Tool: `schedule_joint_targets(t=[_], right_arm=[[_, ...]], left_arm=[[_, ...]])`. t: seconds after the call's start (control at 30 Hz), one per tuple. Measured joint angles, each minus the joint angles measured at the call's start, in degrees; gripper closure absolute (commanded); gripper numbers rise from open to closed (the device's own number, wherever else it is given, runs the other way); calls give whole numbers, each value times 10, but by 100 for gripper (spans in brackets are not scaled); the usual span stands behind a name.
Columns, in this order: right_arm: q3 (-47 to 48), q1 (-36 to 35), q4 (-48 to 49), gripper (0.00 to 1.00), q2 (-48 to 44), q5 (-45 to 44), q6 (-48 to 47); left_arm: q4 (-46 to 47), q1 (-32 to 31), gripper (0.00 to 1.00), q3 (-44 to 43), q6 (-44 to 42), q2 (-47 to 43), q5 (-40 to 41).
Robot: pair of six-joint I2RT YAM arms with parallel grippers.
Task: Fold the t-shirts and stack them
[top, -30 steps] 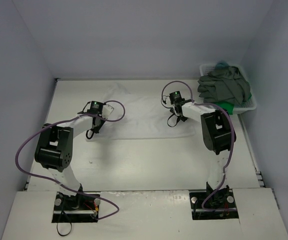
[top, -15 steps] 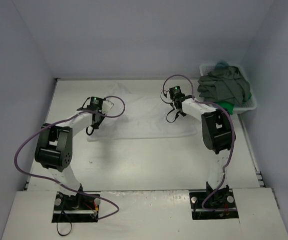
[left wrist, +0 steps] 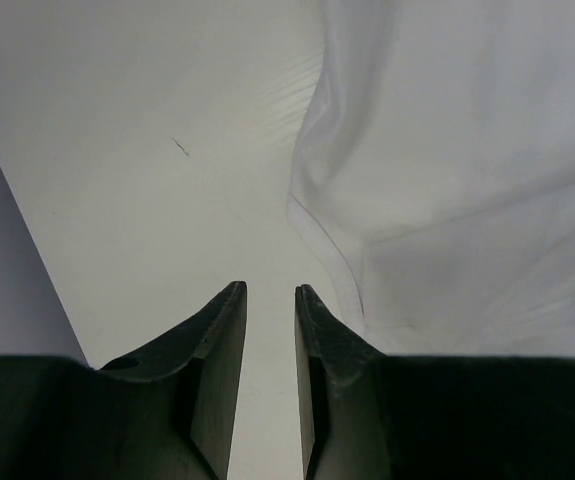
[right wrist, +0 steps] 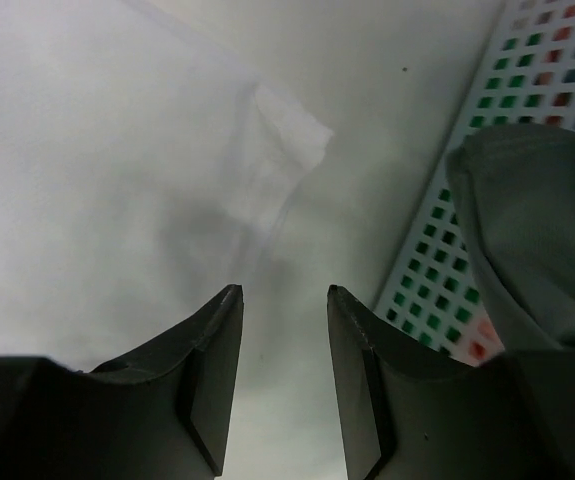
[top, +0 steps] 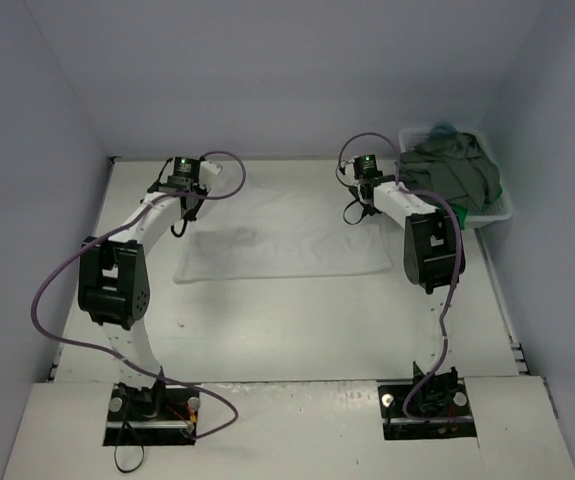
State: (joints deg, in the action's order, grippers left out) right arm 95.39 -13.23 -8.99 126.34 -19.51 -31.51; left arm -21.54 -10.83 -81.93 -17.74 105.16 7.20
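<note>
A white t-shirt (top: 287,240) lies flat as a wide rectangle on the middle of the table. My left gripper (top: 180,228) hangs over its far left corner, jaws a little apart and empty. In the left wrist view that gripper (left wrist: 269,288) has bare table between its fingers, and the white shirt's edge (left wrist: 467,180) lies just to the right. My right gripper (top: 351,212) is open and empty at the shirt's far right corner. The right wrist view shows this gripper (right wrist: 285,290) beside the shirt's sleeve (right wrist: 97,150). A dark grey t-shirt (top: 452,170) lies heaped in the basket over a green one (top: 454,213).
A white lattice basket (top: 497,212) stands at the far right of the table, close to my right gripper, and its wall (right wrist: 447,250) fills the right wrist view's right side. A bit of teal cloth (top: 442,127) shows at its back. Walls enclose the table on three sides.
Both arms have swung from the table's middle to its far side. The white shirt's near part still lies flat. The right jaws have widened slightly.
</note>
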Motion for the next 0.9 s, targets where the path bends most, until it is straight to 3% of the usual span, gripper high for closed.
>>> schedule_joint_targets(t=[0.3,0.9], right_arm=[[74,48,-7,64,61,85,-1],[174,80,-17,63,87,225,9]], left_arm=[[-30,23,79,-101,17,79,-20],[-40,26,78,-127,19,100,-25]])
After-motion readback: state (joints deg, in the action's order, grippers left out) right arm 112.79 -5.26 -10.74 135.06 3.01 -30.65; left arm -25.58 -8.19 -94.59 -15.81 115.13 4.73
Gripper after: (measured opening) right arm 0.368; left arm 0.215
